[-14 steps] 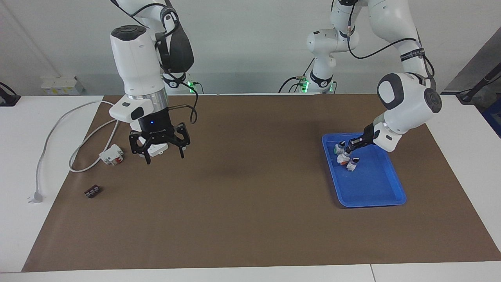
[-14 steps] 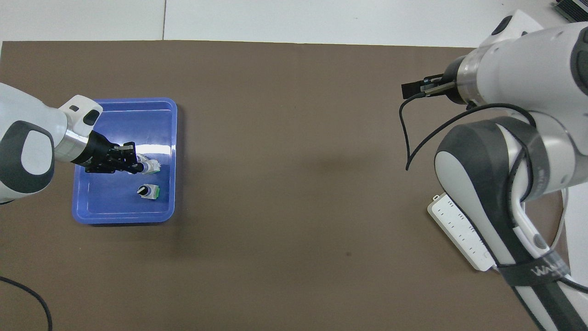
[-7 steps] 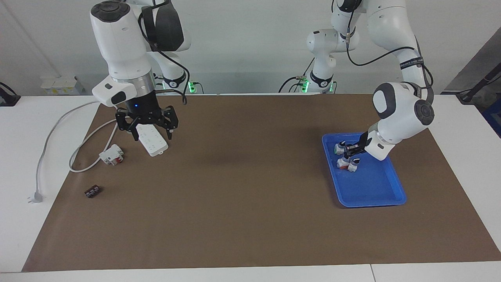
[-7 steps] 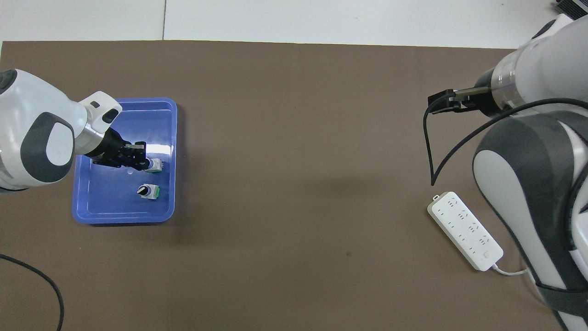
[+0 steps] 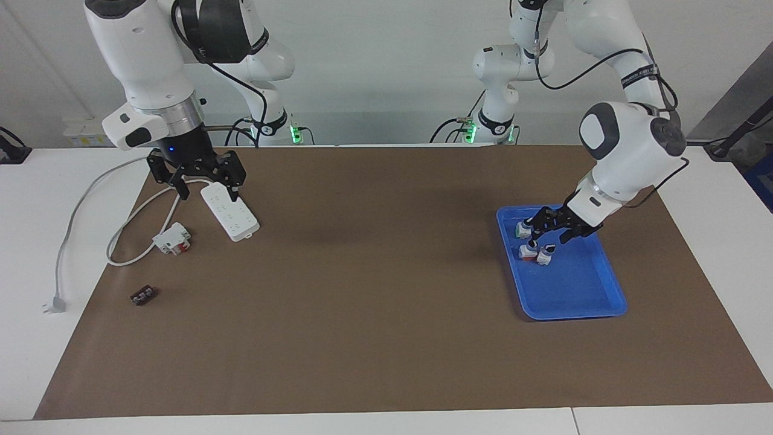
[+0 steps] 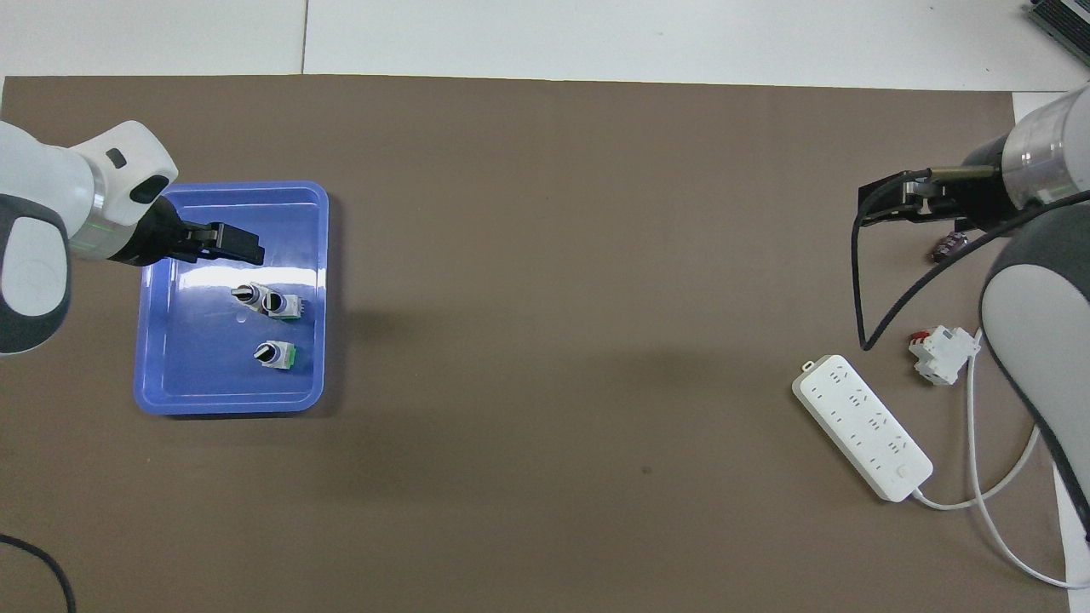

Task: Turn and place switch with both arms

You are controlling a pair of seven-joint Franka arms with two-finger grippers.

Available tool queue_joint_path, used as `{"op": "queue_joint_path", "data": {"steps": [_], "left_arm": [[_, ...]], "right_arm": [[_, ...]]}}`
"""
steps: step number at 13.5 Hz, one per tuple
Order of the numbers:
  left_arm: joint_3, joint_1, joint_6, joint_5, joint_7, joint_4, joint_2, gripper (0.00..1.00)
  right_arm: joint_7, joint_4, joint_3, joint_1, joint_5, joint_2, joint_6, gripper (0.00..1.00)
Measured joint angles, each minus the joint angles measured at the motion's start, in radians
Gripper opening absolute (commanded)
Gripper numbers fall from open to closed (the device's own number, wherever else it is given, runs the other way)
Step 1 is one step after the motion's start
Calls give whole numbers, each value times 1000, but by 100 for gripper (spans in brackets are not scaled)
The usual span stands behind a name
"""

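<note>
Three stubby switches (image 6: 266, 302) with black knobs sit in the glossy blue tray (image 6: 162, 392). Left claw (image 5: 548, 228) hangs spread above them, empty. Right claw (image 5: 205, 182) splays over the mat beside the smooth white power strip (image 5: 230, 211).

We see blue tray (image 5: 595, 302) at frame right holding three switches (image 5: 536, 251); left gripper (image 5: 551, 226) hangs open over them. Right gripper (image 5: 206, 179), upper left, spread above mat beside white power strip (image 5: 232, 214).

selector switches (image 6: 266, 303): three lying in tray
blue tray (image 6: 170, 396): one
power strip (image 6: 862, 427): one
white-and-red block (image 6: 942, 342): one
dark brown piece (image 5: 143, 295): one
</note>
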Motion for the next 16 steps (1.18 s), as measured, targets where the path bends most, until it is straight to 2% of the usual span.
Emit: {"op": "queue_joint_path", "data": {"steps": [2,4,6,8,10,13,16], "left_arm": [[-6,-2,0,88,2,14,-58,99],[-9,-8,-25,118,3,38,-108,100],[-10,-15,-122,122,6,108,-136,100],[-12,-15,-258,123,7,226,-135,100],[-12,-15,-350,124,7,316,-123,100],[-12,-15,-386,124,7,348,-100,100],[-10,-15,-413,124,7,343,-95,100]], "right_arm": [[0,0,2,0,0,-12,-40,100],[1,-1,1,0,-6,-25,-75,100],[1,-20,-1,0,-19,-45,-87,100],[1,-55,-34,17,-21,-76,-92,100],[-17,-94,-111,70,-21,-114,-93,100],[-31,-126,-227,170,-21,-148,-93,100],[-31,-128,-239,183,-20,-155,-91,100]]}}
